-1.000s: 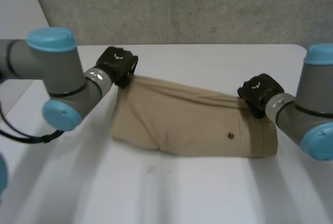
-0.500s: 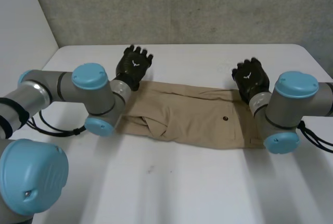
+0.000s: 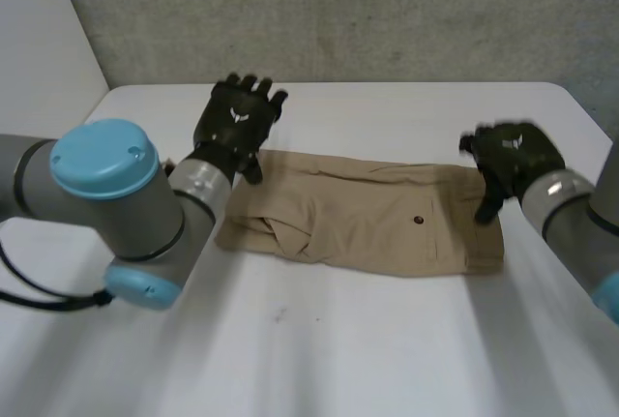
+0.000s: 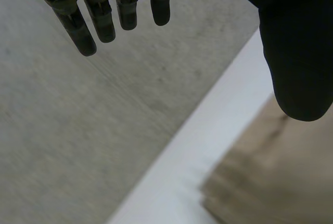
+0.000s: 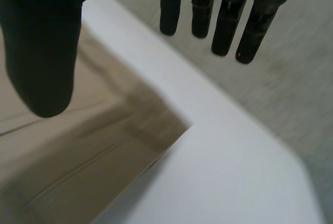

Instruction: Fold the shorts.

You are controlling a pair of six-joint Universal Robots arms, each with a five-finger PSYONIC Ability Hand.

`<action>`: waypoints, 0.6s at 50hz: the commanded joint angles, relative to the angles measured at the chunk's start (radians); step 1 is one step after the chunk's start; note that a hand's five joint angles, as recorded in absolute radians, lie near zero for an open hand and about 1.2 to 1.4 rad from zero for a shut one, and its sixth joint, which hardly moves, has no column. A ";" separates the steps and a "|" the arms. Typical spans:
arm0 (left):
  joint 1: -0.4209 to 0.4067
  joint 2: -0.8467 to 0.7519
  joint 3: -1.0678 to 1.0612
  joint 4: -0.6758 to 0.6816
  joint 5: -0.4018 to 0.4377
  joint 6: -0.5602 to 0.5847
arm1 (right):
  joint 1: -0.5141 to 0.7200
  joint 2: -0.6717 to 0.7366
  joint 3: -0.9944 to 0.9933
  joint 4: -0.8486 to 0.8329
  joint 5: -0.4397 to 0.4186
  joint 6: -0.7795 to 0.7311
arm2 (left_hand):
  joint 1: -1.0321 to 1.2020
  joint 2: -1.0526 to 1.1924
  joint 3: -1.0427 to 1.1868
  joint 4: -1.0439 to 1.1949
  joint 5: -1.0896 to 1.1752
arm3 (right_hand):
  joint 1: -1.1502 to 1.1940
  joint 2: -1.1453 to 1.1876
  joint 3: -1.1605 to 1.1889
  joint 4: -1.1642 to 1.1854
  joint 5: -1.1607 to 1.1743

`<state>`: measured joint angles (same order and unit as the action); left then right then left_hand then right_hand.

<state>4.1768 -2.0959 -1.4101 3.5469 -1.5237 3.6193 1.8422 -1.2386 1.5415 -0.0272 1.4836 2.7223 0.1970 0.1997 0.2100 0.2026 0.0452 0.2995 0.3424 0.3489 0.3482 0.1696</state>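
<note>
Shorts [image 3: 368,219] lie across the table [image 3: 387,349], left robot hand [image 3: 237,122] and right robot hand [image 3: 513,151] released above opposite end edges.

A white tabletop [image 3: 319,359] spans the middle and lower frame, its far right corner rounded. Behind it, across the top of the frame, stands a rough grey wall [image 3: 368,11]. A paler, plain panel [image 3: 39,49] occupies the upper left. A small dark mark [image 3: 279,316] sits on the tabletop at lower centre
</note>
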 commanded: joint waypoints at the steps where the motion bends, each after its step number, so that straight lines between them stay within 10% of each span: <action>1: 0.002 0.059 -0.102 -0.105 0.002 -0.154 | -0.067 -0.010 0.163 0.003 -0.112 0.039 | -0.007 -0.010 -0.020 -0.013 -0.030 | 0.308 0.265 0.258 0.259 0.263; 24: 0.011 0.076 -0.194 -0.108 0.000 -0.166 | -0.106 0.149 0.180 -0.220 -0.106 0.022 | -0.010 -0.013 -0.023 -0.016 -0.033 | 0.367 0.324 0.317 0.318 0.322; 30: 0.013 0.076 -0.196 -0.106 0.000 -0.166 | -0.106 0.171 0.163 -0.237 -0.108 0.019 | -0.010 -0.013 -0.023 -0.016 -0.033 | 1.037 0.994 0.988 0.988 0.992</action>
<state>4.1883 -2.0200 -1.6000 3.4401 -1.5241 3.4532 1.7360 -1.0851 1.7221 -0.2385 1.3763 2.7440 0.1970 0.1997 0.2100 0.2027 0.0452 0.5630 0.6647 0.6519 0.6502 0.4485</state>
